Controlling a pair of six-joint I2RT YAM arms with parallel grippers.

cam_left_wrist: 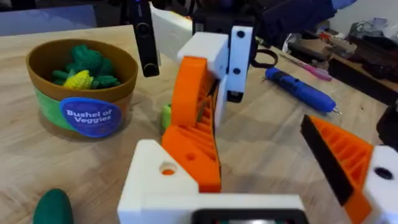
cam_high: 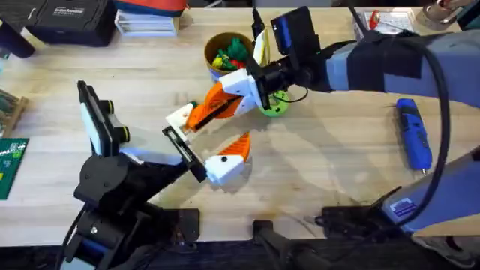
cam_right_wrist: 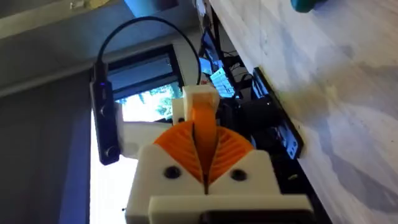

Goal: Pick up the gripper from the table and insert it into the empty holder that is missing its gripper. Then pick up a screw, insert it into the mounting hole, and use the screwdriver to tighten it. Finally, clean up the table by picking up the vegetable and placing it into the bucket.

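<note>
The loose gripper (cam_high: 212, 106), an orange ribbed wedge, is held tilted above the table with my right gripper (cam_high: 251, 85) shut on its upper end. Its lower end (cam_left_wrist: 194, 152) rests against the holder (cam_left_wrist: 155, 186), the bare white mount on my left gripper (cam_high: 206, 140). That left gripper is open, and its other finger (cam_left_wrist: 348, 163) carries an orange pad. The right wrist view has my pads (cam_right_wrist: 202, 152) closed on the orange piece. The blue screwdriver (cam_high: 413, 133) lies at the right. The bucket (cam_high: 214, 46) holds toy veggies. The dark green vegetable (cam_left_wrist: 53, 208) lies on the table.
A bright green disc (cam_high: 275, 105) sits under the right wrist, beside the bucket. A black case (cam_high: 67, 19) and papers (cam_high: 146, 22) line the far edge. A green circuit board (cam_high: 10, 161) lies at the left edge. Cables trail along the front right.
</note>
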